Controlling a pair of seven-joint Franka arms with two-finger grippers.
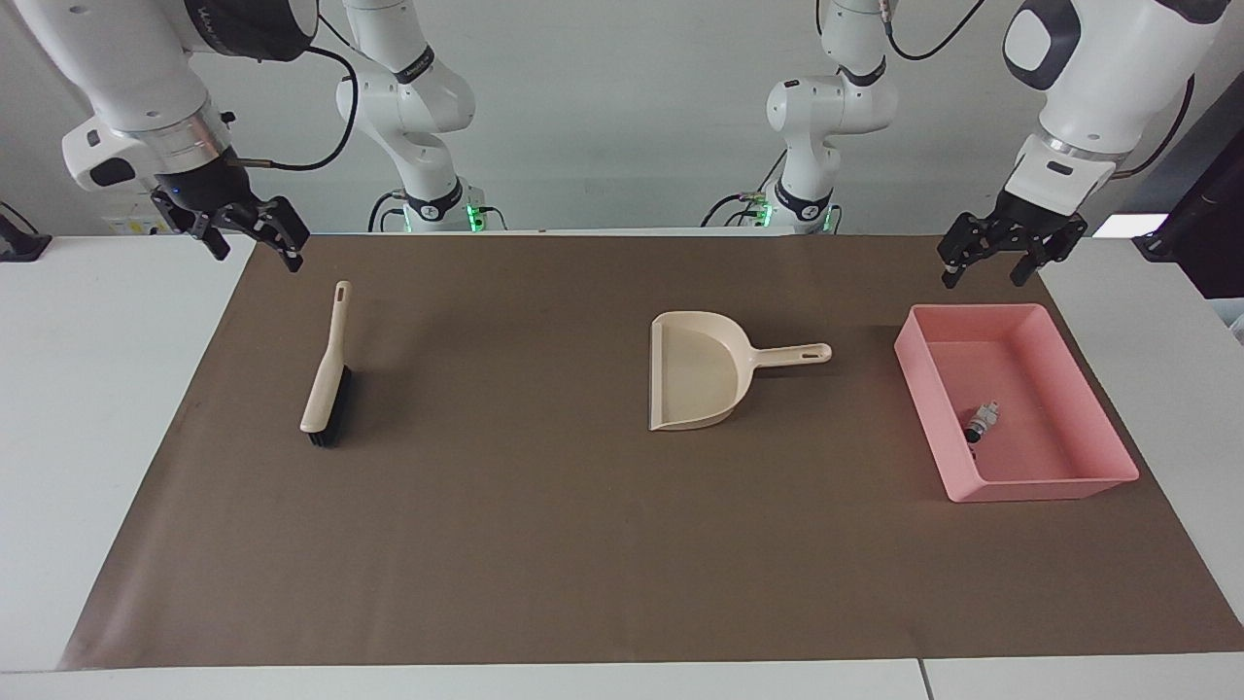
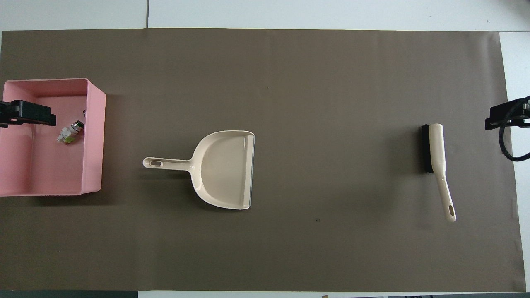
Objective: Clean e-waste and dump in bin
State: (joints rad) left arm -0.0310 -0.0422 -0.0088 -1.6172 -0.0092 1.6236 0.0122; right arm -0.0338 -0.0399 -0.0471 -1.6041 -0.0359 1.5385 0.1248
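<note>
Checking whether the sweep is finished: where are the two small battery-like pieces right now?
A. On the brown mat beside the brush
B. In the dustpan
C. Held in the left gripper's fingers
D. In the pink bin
D: both battery-like pieces lie together on the floor of the pink bin, while the dustpan sits empty on the mat.

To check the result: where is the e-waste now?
The e-waste lies inside the pink bin, at the left arm's end of the table, near the wall facing the dustpan.
</note>
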